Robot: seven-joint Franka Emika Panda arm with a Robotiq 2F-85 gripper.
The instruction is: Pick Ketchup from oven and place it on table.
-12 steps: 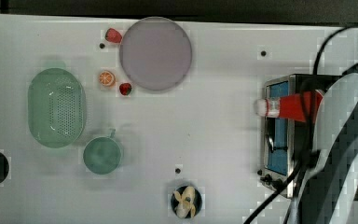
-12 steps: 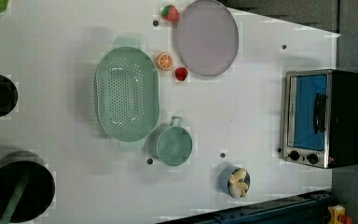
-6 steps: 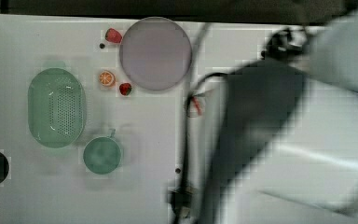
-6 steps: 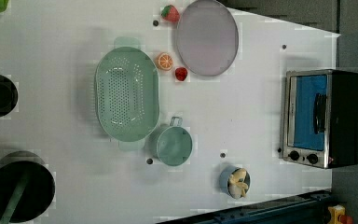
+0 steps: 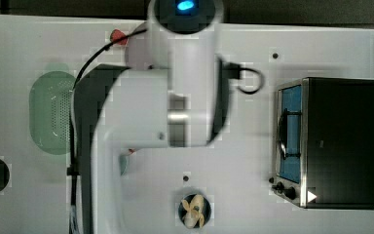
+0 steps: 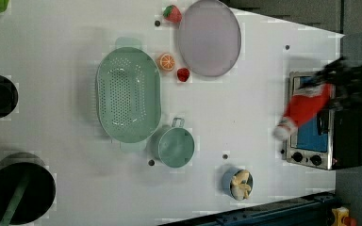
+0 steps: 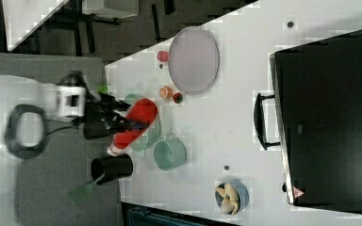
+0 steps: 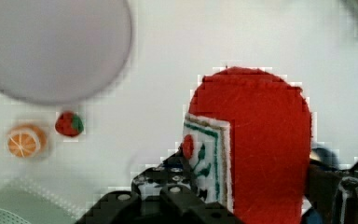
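The ketchup, a red bottle with a white-and-red label, sits between my black fingers in the wrist view, above the white table. My gripper is shut on it. The right view shows the gripper holding the ketchup tilted, cap down, over the green colander's end, far from the oven. The left view has the gripper and ketchup in front of the oven. My white arm crosses the table's middle in the top view; the oven stands at the top view's right.
A grey-lilac plate, an orange slice and strawberries lie near the green colander and green mug. A small bowl of banana pieces stands near the table's edge. Black pots stand at the left view's left.
In the top view my arm has swung from the oven at the right across to the table's middle. In the left view the gripper and ketchup now appear before the oven.
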